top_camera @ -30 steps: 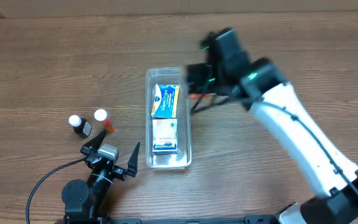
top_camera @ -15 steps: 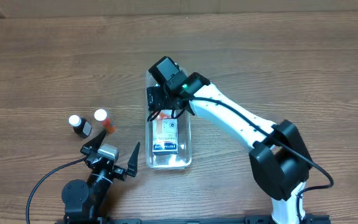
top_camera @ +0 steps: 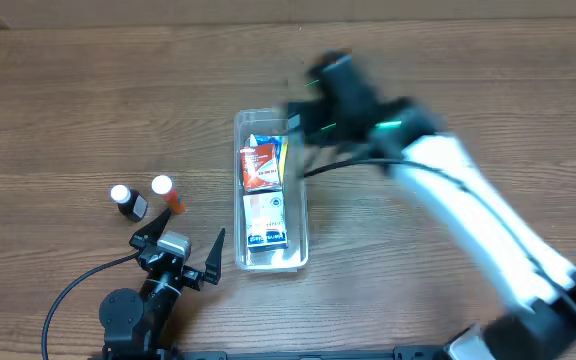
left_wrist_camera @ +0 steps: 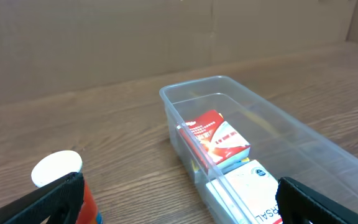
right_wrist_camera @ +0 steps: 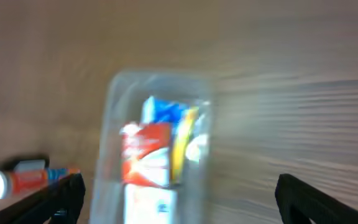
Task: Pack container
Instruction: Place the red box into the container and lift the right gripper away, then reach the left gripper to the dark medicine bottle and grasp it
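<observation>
A wooden table (top_camera: 68, 100) fills your overhead view, with the container (top_camera: 238, 200), a clear, long bin, lying lengthwise at its middle. Inside, a red box (top_camera: 259, 167) lies on a blue-and-yellow box (top_camera: 281, 150) at the container's far end, and a white box (top_camera: 265, 220) with a blue band takes the near end. No print can be read from here. Left of the container, well apart from it, stand a black bottle (top_camera: 128, 205) and an orange bottle (top_camera: 172, 200), both white-capped and close together. Your left gripper (top_camera: 183, 240) sits near the container's near left corner, fingers spread wide and holding nothing. Your right arm (top_camera: 468, 200) reaches in beside the container's far right corner, too blurred to show its gripper.

From your left wrist, a plain brown wall (left_wrist_camera: 104, 37) backs the table. The container runs from lower right toward the centre. The white box, nearest the lens, shows blue letters ending "SAL". The red box's white print is too small to read. The orange bottle's white cap shows left of the container, partly behind one finger.

From your right wrist, everything is blurred. The container lies centre frame, the red box over the blue-and-yellow one, and the orange bottle is to its left. Your right gripper (right_wrist_camera: 179, 186) has its fingers far apart at the bottom corners, empty.
</observation>
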`<state>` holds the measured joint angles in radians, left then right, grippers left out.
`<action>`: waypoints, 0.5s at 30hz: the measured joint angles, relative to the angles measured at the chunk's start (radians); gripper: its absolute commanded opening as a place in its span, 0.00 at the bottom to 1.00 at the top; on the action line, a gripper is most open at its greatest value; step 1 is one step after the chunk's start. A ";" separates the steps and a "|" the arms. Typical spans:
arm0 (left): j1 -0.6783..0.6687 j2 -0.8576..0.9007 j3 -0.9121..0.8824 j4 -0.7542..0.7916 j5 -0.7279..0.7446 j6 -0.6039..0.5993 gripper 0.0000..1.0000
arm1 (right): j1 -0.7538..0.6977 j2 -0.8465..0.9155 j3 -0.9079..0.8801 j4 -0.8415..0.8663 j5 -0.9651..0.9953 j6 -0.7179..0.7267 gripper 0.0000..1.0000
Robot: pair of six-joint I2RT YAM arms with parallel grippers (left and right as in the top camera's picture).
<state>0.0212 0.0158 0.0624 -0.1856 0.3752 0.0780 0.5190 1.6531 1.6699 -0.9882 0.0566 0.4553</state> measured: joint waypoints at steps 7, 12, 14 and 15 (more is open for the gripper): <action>0.000 0.000 0.000 0.000 0.000 0.000 1.00 | -0.433 -0.123 0.021 -0.152 -0.080 0.012 1.00; 0.000 0.000 0.000 0.000 0.000 0.000 1.00 | -0.601 -0.106 0.021 -0.224 -0.183 0.015 1.00; 0.000 0.000 0.000 0.000 0.000 0.000 1.00 | -0.626 -0.105 0.021 -0.232 -0.204 0.015 1.00; 0.000 0.000 0.000 0.000 0.000 0.000 1.00 | -0.632 -0.105 0.021 -0.232 -0.211 0.016 1.00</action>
<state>0.0212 0.0158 0.0624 -0.1856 0.3752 0.0780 -0.1135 1.5478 1.6905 -1.2205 -0.1547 0.4709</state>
